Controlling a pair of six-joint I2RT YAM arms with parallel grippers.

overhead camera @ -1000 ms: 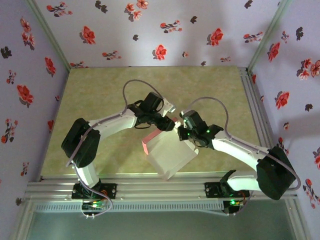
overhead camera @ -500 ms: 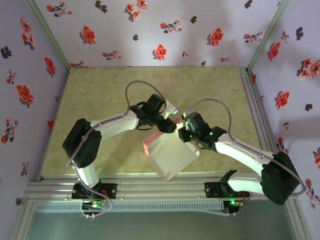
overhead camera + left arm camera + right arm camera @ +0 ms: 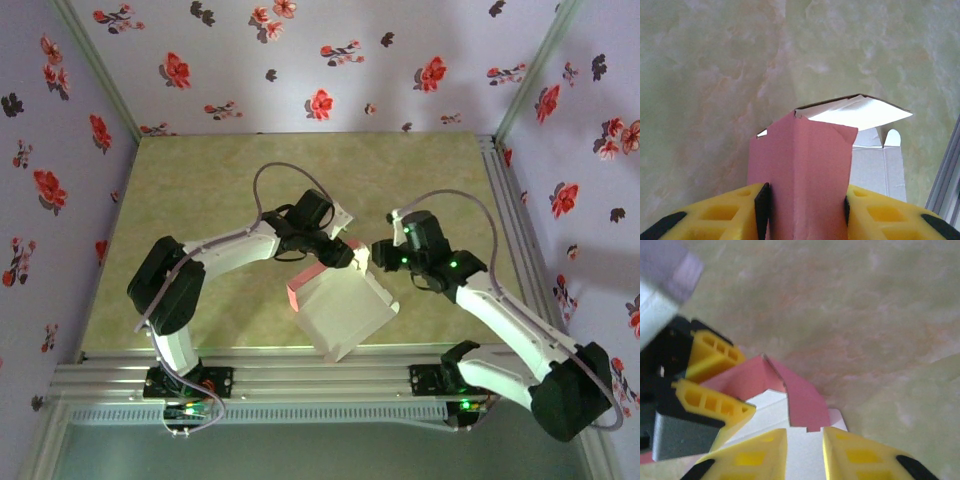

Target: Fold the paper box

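Note:
The paper box (image 3: 345, 312) stands half-formed near the table's front middle, white panels up and a salmon pink side (image 3: 300, 290) on its left. My left gripper (image 3: 348, 257) is shut on a pink flap (image 3: 805, 160) at the box's far top edge, with both pads pressed against it (image 3: 805, 212). A white flap (image 3: 860, 112) juts out beyond the pink one. My right gripper (image 3: 380, 256) hovers just right of that corner, slightly open (image 3: 805, 455), with a white panel (image 3: 807, 452) showing through the gap and nothing pinched. The left fingers (image 3: 715, 402) and the pink flap (image 3: 805, 395) appear ahead of it.
The pale green marbled table (image 3: 200, 200) stretches behind and to the left of the box. A metal rail (image 3: 300, 375) runs along the front edge and another (image 3: 510, 230) along the right. Flowered walls enclose the back and sides.
My right gripper let go, parted its jaws a little and drew back to the right of the box corner. The left gripper stayed in place, still holding the pink flap.

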